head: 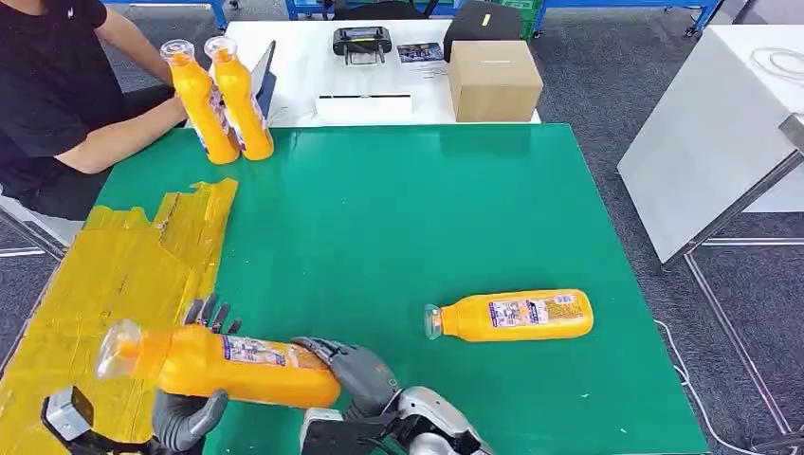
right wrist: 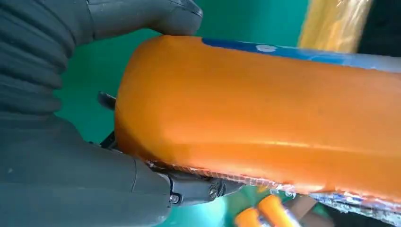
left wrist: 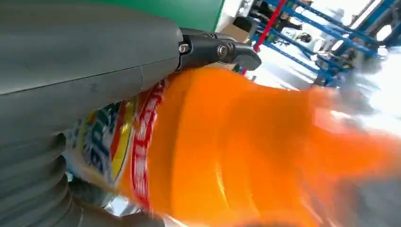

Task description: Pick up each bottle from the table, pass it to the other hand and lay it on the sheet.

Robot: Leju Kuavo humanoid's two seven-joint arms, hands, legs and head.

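Bottle [head: 218, 363] held by both hands; fingers [head: 210, 315] wrapped round.

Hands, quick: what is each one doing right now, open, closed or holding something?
Left hand: holds the bottle near its neck end.
Right hand: holds the same bottle at its base.

My head camera looks forward and down over the flat green table top [head: 398, 218]. Both my wrist cameras sit very close behind my hands, sharing the orange plastic bottle [left wrist: 246, 151] held tilted between them.
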